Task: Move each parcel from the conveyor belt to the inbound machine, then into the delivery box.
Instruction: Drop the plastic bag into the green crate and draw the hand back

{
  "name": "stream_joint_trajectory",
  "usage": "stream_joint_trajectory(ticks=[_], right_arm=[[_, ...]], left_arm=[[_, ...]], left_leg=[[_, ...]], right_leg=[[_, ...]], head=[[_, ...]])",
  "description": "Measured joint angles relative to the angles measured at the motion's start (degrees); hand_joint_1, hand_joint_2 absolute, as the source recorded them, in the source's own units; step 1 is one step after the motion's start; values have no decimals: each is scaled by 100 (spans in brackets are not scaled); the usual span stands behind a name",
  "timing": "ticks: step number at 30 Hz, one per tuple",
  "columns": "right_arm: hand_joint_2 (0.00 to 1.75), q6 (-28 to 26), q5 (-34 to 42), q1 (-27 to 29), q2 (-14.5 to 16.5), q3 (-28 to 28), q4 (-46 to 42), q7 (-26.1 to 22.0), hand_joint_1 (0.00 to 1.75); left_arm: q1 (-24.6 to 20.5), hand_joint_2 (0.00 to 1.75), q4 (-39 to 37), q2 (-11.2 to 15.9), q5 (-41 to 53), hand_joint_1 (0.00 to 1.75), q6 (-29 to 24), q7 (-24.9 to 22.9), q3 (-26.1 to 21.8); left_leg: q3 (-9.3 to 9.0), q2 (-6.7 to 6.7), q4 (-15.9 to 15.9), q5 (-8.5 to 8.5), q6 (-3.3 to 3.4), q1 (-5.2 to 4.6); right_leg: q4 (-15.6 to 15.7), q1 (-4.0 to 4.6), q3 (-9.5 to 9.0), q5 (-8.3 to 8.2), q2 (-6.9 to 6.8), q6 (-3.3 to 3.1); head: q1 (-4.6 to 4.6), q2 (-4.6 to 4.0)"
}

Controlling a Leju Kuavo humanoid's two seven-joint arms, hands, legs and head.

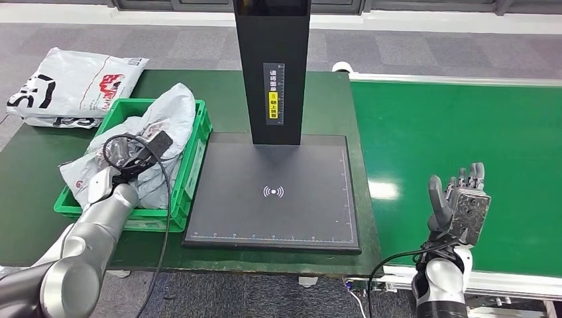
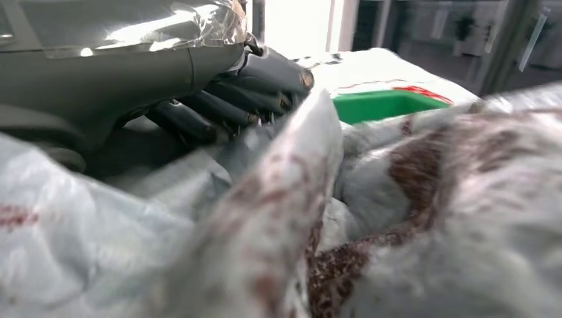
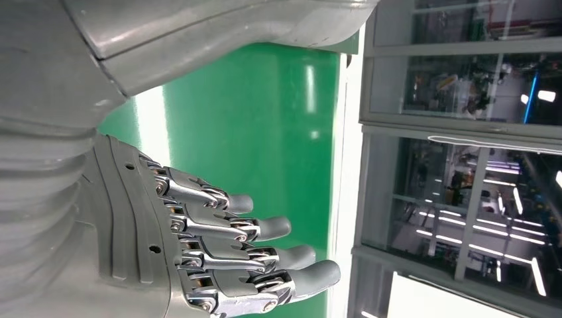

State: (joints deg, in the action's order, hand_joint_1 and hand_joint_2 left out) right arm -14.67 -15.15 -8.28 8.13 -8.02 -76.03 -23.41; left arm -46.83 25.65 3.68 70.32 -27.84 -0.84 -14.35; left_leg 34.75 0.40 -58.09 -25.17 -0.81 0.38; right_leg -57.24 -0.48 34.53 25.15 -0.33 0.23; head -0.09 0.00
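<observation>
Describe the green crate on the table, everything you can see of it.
The green crate is a shallow, open-topped bin that looks like moulded plastic, with a thick rim. It sits flat on the dark green table, its long side close beside the black scanner plate. Crumpled white plastic parcels fill it and spill over its rim. The left hand reaches into it, resting on the parcels.

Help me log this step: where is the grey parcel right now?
In the head view, the grey parcel lies in the green delivery box left of the inbound machine, under the left hand.
</observation>
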Motion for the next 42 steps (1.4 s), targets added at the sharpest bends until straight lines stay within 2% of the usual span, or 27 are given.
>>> stream_joint_trajectory(ticks=[6, 11, 13, 17, 21, 31, 36, 39, 42], right_arm=[[175, -21, 77, 91, -25, 0, -84, 7, 0], [175, -22, 91, 136, -26, 0, -145, 9, 0], [175, -22, 93, 141, -27, 0, -154, 16, 0], [175, -30, 132, 199, -59, 39, -149, 7, 0], [175, -67, 147, 154, -96, 199, -6, -77, 0], [175, -365, 130, -521, -104, 617, 769, -102, 0], [175, -664, 213, -985, -104, 791, 1290, -345, 0], [175, -785, 255, -1206, -99, 942, 1595, -498, 0], [175, -850, 270, -1346, -93, 1141, 1859, -532, 0]], left_arm=[[253, 175, 299, 59, -1391, 0, -333, 1180, -119], [328, 175, 503, 48, -1714, 0, -417, 1446, -211], [375, 175, 597, 33, -2099, 0, -527, 1758, -262], [580, 175, 1122, -64, -4128, 0, -927, 3034, -410], [924, 175, 1788, -155, -5479, 0, -1165, 3604, -427], [1379, 175, 2839, -507, -6093, 0, -1184, 3815, -315], [1375, 175, 3016, -691, -6339, 0, -855, 3663, 34], [1261, 175, 2928, -812, -5797, 0, -938, 3341, 432], [972, 175, 2543, -850, -4865, 0, -855, 2608, 812]], left_leg=[[2, -5, 1, 3, -4, 5], [3, -5, 1, 3, -3, 4], [3, -5, 1, 3, -3, 4], [4, -5, 1, -2, -4, 3], [4, -2, 1, -5, -7, 3], [3, -2, -1, -2, -6, 3], [3, -7, -3, 1, -2, 1], [6, -15, -4, 2, -1, 2], [8, -20, -5, 3, 0, 1]], right_leg=[[-4, 3, 0, 2, -6, -3], [-3, 1, 0, 2, -7, -3], [-3, 1, 0, 2, -6, -3], [-2, 0, 0, 2, -5, -3], [-2, 1, 2, 4, -2, -4], [-3, 0, 1, 1, -2, -2], [-2, 0, 1, -1, -7, -1], [-2, 0, 0, 0, -15, -1], [-3, -1, -3, -1, -21, -1]], head=[[0, 0], [0, 0], [0, 0], [0, 0], [0, 0], [0, 0], [0, 0], [0, 0], [1, 0]])
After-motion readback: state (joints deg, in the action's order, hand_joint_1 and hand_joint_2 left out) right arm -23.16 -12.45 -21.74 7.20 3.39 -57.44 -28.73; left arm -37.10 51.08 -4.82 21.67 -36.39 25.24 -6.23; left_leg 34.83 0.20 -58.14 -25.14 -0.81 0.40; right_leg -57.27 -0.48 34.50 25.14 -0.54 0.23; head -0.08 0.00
